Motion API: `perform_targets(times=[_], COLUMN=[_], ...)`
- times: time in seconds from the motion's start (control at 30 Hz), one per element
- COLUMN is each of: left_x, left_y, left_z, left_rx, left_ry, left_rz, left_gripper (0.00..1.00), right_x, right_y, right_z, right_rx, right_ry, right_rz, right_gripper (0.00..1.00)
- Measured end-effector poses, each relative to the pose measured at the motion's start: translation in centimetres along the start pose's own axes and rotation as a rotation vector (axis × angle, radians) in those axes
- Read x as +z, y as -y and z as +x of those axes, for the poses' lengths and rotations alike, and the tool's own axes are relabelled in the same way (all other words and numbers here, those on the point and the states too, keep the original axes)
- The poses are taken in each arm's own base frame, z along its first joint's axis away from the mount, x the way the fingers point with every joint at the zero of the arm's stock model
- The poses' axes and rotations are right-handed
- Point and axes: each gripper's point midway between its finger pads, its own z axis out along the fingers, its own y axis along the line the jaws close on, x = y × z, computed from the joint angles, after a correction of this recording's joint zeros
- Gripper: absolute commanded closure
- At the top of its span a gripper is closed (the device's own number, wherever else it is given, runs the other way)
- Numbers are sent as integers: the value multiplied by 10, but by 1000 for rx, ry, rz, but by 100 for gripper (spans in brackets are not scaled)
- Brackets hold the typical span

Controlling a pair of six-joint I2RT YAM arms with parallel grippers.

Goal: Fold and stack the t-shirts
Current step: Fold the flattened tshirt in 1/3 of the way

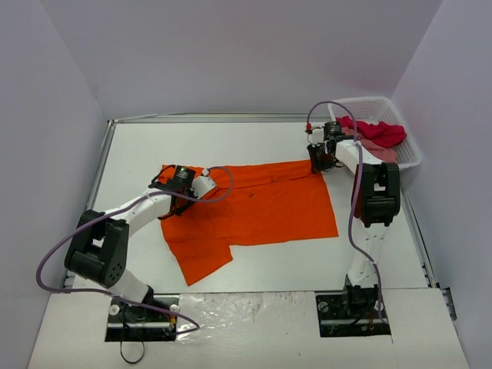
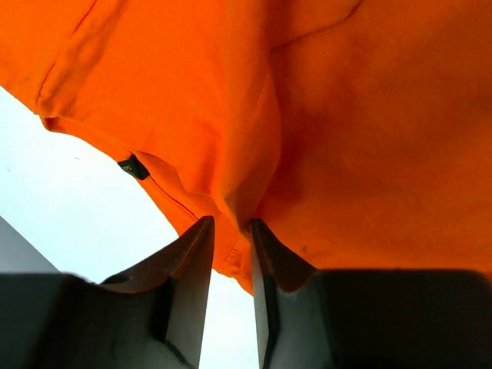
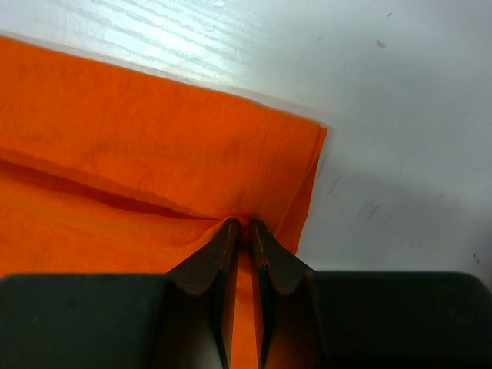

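The bright orange t-shirt (image 1: 261,204) lies spread flat on the white table, one sleeve pointing toward the near left. My left gripper (image 1: 175,203) is at the shirt's left edge. In the left wrist view its fingers (image 2: 231,223) stand slightly apart, and the hem of the orange cloth (image 2: 346,115) lies loosely between the tips. My right gripper (image 1: 319,163) is at the shirt's far right corner. Its jaws (image 3: 241,224) are nearly together, with a fold of the orange cloth (image 3: 138,154) pinched between them. A crimson red t-shirt (image 1: 380,132) and a dusty pink one (image 1: 387,154) lie bunched in the basket.
A white lattice basket (image 1: 415,160) stands at the far right against the wall, just behind my right gripper. Pale walls enclose the table on three sides. Purple cables loop from both arms. A glossy strip runs along the near edge between the arm bases.
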Motion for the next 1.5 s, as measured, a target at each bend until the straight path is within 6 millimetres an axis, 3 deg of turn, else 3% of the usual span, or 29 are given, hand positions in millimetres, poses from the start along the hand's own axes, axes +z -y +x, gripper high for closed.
perform_targets(times=[0.03,0.1,0.23,0.43,0.6,0.87,1.2,1.33,1.5], left_x=[0,0,0,0,-1,-15,-27,-38,-60], left_y=[0,-2,-4,-8,-10,-19,-30,-50,-82], left_z=[0,-1,-1,0,0,-3,4,10,14], left_rx=[-2,-5,-9,-9,-10,-18,-56,-151,-274], left_ry=[1,2,2,-7,-11,11,11,30,89], left_rz=[-3,-11,-23,-43,-53,-92,-117,-126,-182], left_gripper=[67,62,55,54,53,53,50,50,49], right_x=[-1,-3,-2,-7,-22,-48,-50,-52,-53], right_y=[0,-1,-2,-4,-9,-18,-26,-35,-78], right_z=[1,3,6,6,5,23,36,33,15], right_rx=[-1,0,1,2,-5,-26,-43,-77,-216], right_ry=[-1,-4,-12,-13,-1,-10,-38,-41,-22], right_rz=[0,-1,-3,-12,-23,-29,-59,-84,-154], right_gripper=[86,77,71,71,71,71,71,71,71])
